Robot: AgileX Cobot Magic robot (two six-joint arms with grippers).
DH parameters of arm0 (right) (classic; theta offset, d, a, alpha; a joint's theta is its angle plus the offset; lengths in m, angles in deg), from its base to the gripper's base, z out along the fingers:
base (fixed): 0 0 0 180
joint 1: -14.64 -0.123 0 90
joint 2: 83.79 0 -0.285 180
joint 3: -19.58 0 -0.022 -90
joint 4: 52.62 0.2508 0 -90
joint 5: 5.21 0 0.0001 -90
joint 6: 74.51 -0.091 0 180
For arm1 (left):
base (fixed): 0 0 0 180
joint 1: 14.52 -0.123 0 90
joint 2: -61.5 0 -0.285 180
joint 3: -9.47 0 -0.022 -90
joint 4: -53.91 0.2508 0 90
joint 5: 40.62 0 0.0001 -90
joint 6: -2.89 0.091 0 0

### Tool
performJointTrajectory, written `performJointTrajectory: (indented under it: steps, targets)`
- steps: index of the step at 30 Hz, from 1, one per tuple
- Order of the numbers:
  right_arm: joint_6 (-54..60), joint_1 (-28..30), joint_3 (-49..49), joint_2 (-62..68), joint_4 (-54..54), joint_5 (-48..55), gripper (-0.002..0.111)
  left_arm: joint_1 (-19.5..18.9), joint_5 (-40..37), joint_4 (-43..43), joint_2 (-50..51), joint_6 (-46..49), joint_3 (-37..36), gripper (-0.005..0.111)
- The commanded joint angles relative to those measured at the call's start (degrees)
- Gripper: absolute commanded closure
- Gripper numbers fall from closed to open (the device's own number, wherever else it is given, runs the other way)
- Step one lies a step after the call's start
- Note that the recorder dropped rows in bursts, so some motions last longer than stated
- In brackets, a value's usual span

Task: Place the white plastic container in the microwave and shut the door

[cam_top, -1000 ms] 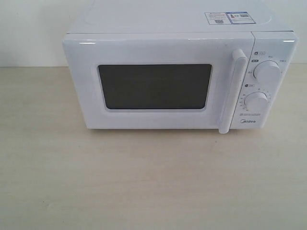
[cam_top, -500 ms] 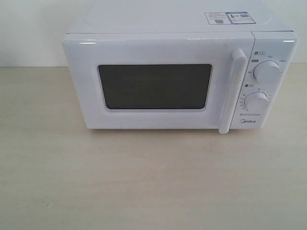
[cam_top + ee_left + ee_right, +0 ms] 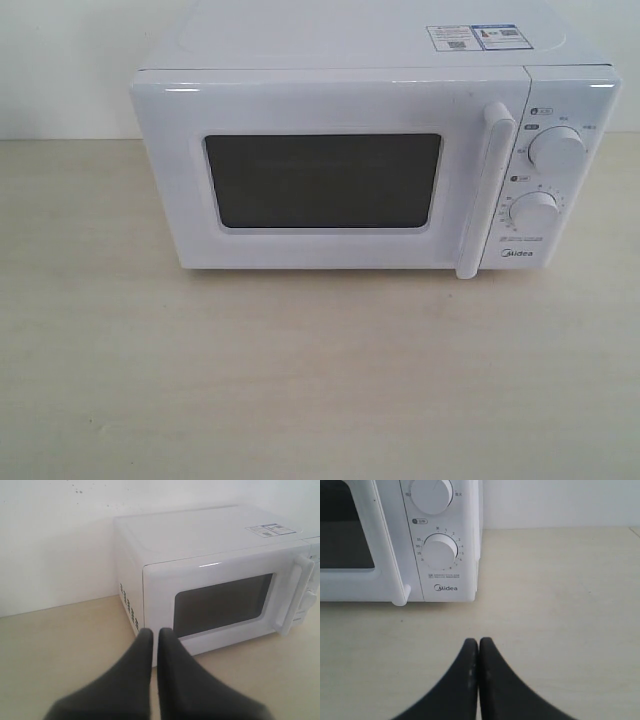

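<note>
The white Midea microwave (image 3: 370, 150) stands at the back of the table with its door (image 3: 320, 180) shut, dark window facing front and the vertical bar handle (image 3: 485, 190) at its right. No white plastic container shows in any view. Neither gripper appears in the exterior view. In the left wrist view my left gripper (image 3: 154, 633) is shut and empty, off the microwave's (image 3: 210, 575) front left corner. In the right wrist view my right gripper (image 3: 478, 642) is shut and empty over the table, in front of the lower knob (image 3: 440, 551).
Two round knobs (image 3: 558, 150) sit on the microwave's right panel, with sticker labels (image 3: 478, 37) on its top. A pale wooden table (image 3: 320, 380) stretches in front, and a white wall (image 3: 55, 540) stands behind.
</note>
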State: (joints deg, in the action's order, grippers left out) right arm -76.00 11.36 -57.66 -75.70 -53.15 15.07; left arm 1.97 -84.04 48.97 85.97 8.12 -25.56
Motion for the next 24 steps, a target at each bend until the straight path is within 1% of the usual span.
performJointTrajectory:
  steps: [1, 9, 12, 14, 16, 17, 18, 19, 20, 21, 24]
  targets:
    - [0.07, 0.41, 0.02, -0.3, -0.12, -0.33, 0.109, 0.13, 0.03, 0.02, -0.28, -0.49, -0.42, 0.102]
    - [0.07, 0.41, 0.02, -0.3, -0.12, -0.33, 0.109, 0.13, 0.05, 0.02, -0.28, -0.28, -0.42, 0.102]
    - [0.07, 0.41, 0.02, -0.3, -0.12, -0.33, 0.109, 0.13, 0.54, 0.33, -0.28, 1.19, -0.63, 0.102]
    - [0.07, 0.41, 0.02, -0.3, -0.12, -0.33, 0.109, -0.12, 4.22, 1.33, -0.28, 1.29, -2.18, 0.102]
    - [0.07, 0.41, 0.02, -0.3, -0.12, -0.33, 0.109, -2.9, 12.6, 1.33, -1.12, 3.77, -7.17, 0.102]
    - [0.07, 0.41, 0.02, -0.3, -0.12, -0.33, 0.109, -6.12, 19.78, 1.33, -3.02, 5.03, -12.22, 0.102]
    - [0.07, 0.41, 0.02, -0.3, -0.12, -0.33, 0.109, -8.08, 23.54, 1.33, -4.51, 5.0, -15.35, 0.102]
    - [0.07, 0.41, 0.02, -0.3, -0.12, -0.33, 0.109, -11.21, 29.2, 1.08, -7.62, 5.0, -20.92, 0.102]
    - [0.07, 0.41, 0.02, -0.3, -0.12, -0.33, 0.109, -13.02, 32.97, 0.14, -10.24, 5.0, -25.24, 0.102]
    - [0.07, 0.41, 0.02, -0.3, -0.12, -0.33, 0.109, -13.76, 34.79, -0.61, -12.07, 5.0, -28.22, 0.102]
    - [0.07, 0.41, 0.02, -0.3, -0.12, -0.33, 0.109, -14.04, 35.34, -0.61, -15.11, 4.63, -34.46, 0.102]
